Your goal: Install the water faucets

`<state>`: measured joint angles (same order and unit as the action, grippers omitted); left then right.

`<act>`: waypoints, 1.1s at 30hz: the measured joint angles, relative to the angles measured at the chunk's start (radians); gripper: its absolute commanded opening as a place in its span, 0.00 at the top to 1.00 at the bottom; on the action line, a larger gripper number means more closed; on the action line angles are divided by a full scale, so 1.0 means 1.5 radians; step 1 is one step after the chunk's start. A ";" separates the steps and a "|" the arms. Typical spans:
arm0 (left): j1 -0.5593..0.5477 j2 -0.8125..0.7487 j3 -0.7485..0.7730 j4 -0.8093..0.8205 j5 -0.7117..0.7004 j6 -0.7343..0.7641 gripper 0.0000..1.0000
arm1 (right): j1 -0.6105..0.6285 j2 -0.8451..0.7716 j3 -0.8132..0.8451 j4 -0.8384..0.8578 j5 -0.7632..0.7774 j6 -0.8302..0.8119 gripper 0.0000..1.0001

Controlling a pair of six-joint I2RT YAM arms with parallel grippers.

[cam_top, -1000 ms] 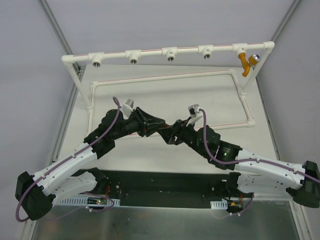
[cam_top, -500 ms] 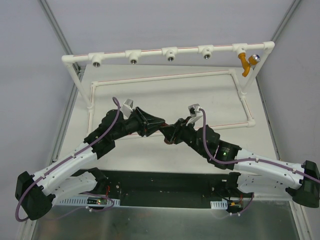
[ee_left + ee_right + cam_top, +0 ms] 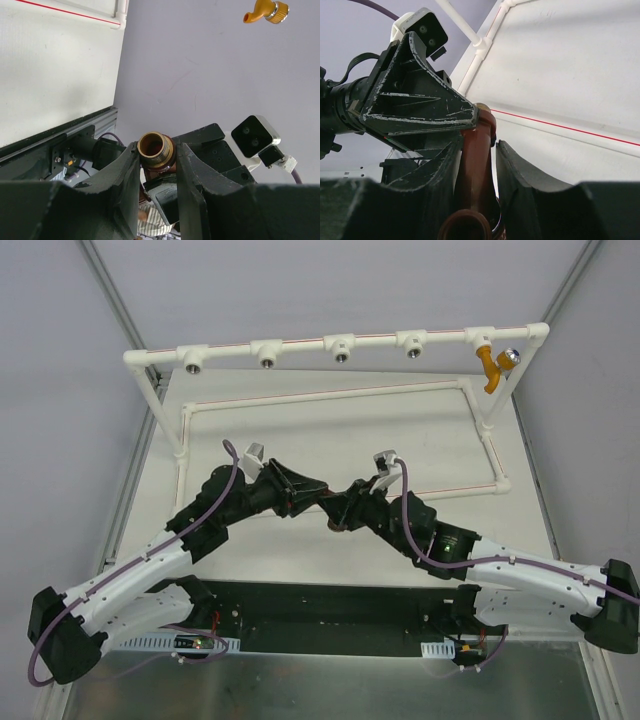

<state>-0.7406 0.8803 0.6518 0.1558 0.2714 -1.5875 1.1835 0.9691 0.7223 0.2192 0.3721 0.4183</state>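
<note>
Black fingers of my left gripper [image 3: 156, 156] are closed tight on the dark reddish-brown plastic faucet [image 3: 155, 146], at its brass threaded end, over the middle of the white table [image 3: 330, 430]. Just to the right, my right gripper [image 3: 479, 145] stands narrow and pinches the body of the same faucet, so both hold it together. Far right, the orange-yellow plastic faucet [image 3: 489, 366] sits in the last socket of the white plastic pipe frame [image 3: 300, 343].
</note>
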 measured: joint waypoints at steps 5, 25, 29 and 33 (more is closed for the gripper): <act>-0.003 -0.024 -0.018 0.003 -0.004 -0.002 1.00 | 0.004 0.001 0.000 0.000 -0.004 0.003 1.00; -0.013 -0.025 -0.029 0.022 0.023 0.003 0.30 | -0.004 -0.037 -0.007 -0.011 0.018 -0.010 1.00; -0.013 -0.010 -0.029 0.032 0.023 0.001 0.30 | -0.003 -0.047 -0.007 -0.019 -0.001 -0.012 1.00; -0.013 0.007 -0.029 0.033 0.014 -0.013 0.31 | -0.002 -0.048 -0.007 -0.035 -0.014 -0.012 1.00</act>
<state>-0.7601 0.8909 0.6086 0.2058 0.2924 -1.6077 1.1812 0.8967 0.7113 0.1673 0.3504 0.4000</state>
